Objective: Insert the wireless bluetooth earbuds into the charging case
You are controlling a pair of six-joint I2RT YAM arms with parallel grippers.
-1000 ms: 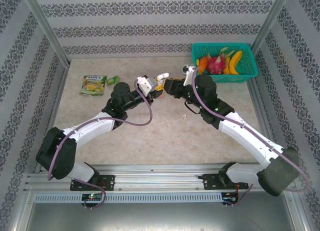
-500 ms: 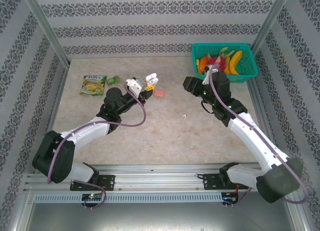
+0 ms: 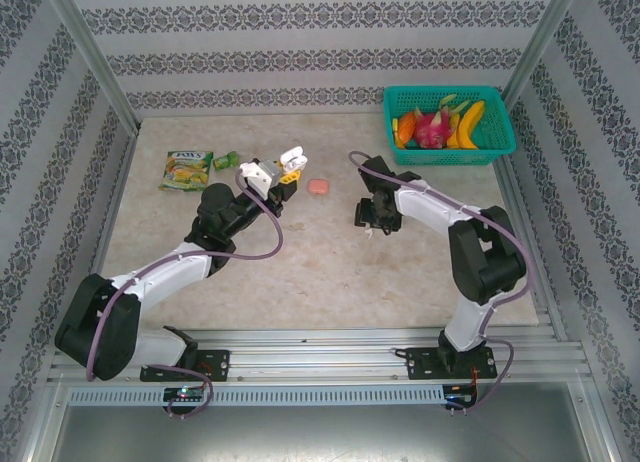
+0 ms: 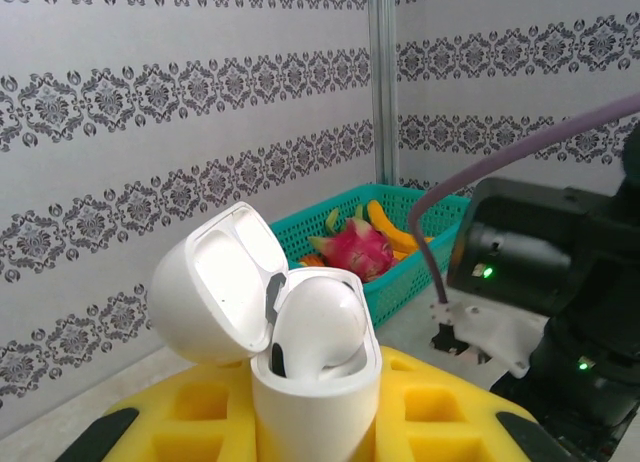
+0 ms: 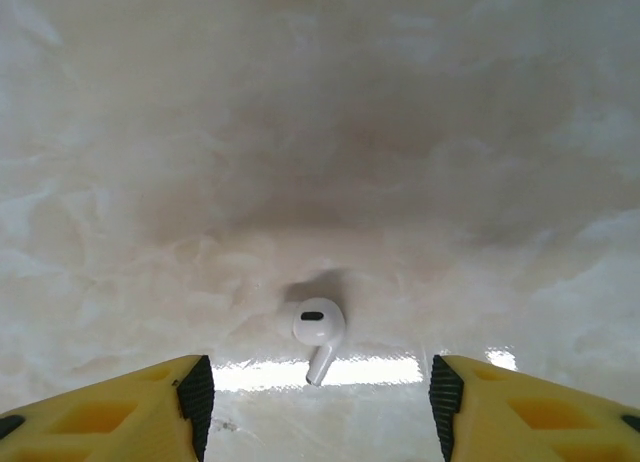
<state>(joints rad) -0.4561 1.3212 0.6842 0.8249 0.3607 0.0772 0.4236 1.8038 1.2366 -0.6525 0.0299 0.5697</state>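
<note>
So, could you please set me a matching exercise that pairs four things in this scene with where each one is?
Things: 1 white charging case; 2 loose white earbud; 3 pink case; 4 dragon fruit.
Places: A in the teal basket; B on the table under the open right hand; C held in the left hand, lid open; D on the table just right of the left hand.
Pairs: 1-C; 2-B; 3-D; 4-A.
</note>
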